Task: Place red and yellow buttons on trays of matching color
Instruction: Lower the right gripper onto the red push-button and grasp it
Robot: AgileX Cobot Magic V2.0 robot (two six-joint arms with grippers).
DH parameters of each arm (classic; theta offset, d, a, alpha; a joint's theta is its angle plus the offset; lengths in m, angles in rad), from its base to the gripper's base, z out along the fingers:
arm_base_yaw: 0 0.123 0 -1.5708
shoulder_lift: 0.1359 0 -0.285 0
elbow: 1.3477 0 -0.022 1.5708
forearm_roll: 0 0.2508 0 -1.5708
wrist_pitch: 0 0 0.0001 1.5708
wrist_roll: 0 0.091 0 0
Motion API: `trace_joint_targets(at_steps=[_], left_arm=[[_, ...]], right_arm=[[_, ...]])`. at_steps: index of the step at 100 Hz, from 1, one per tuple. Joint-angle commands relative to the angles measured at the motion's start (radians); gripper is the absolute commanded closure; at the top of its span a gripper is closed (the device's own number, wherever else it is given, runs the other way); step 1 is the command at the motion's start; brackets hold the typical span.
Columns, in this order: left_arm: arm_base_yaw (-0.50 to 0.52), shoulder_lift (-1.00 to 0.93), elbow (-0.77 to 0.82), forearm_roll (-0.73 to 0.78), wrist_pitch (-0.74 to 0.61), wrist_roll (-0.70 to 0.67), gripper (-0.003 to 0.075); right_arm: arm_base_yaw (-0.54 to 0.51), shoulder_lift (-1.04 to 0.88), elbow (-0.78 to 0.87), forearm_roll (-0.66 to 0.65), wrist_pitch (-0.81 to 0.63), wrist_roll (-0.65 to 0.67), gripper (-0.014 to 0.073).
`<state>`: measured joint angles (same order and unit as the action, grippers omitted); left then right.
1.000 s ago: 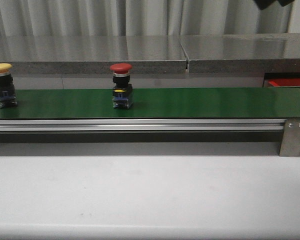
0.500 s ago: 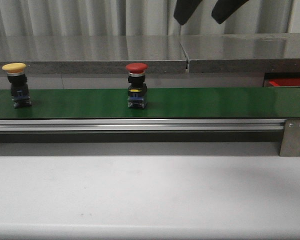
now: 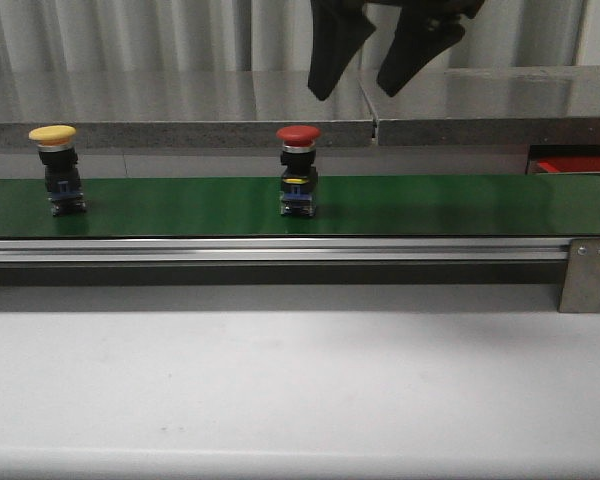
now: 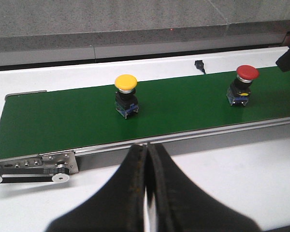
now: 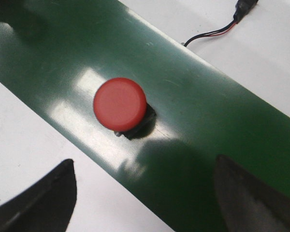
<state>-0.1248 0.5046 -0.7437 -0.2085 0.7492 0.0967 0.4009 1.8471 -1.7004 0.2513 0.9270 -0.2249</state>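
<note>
Overhead, splayed pincer [image 3: 352, 88]; domed red button [image 3: 298, 134]

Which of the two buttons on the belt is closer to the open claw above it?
The red button; the right claw hangs over it. The yellow button stands far left.

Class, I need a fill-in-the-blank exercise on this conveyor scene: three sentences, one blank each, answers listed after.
1. Both buttons stand on a belt coloured ____.
2. The right gripper hangs above the belt, its jaws ____.
3. In the front view, the yellow button stands to the ____ of the red button.

Missing words: green; open; left
</note>
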Motion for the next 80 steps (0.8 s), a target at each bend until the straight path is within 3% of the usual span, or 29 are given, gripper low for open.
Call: trace_joint_targets(at_steps=[1, 39, 46, 63, 80], left_arm=[[-0.007, 0.005, -0.026, -0.013, -0.066, -0.001, 0.0741], [-0.007, 0.005, -0.026, -0.013, -0.066, -0.001, 0.0741], [-0.007, 0.005, -0.026, -0.013, -0.066, -0.001, 0.0741], [-0.007, 0.005, -0.026, -0.013, -0.066, -0.001, 0.0741], [-0.007, 0.005, -0.026, -0.013, -0.066, -0.001, 0.0741]], right_arm=[[0.017, -0.017, -0.052, 0.028, -0.037, -0.005, 0.0012], [0.031, 0.089, -0.100, 0.022, -0.109, -0.005, 0.0026], [0.026, 0.089, -0.100, 0.022, -0.107, -0.005, 0.0106], [0.023, 0.089, -0.100, 0.015, -0.086, -0.005, 0.0402], [0.023, 0.084, -0.100, 0.015, -0.086, -0.005, 0.0508]])
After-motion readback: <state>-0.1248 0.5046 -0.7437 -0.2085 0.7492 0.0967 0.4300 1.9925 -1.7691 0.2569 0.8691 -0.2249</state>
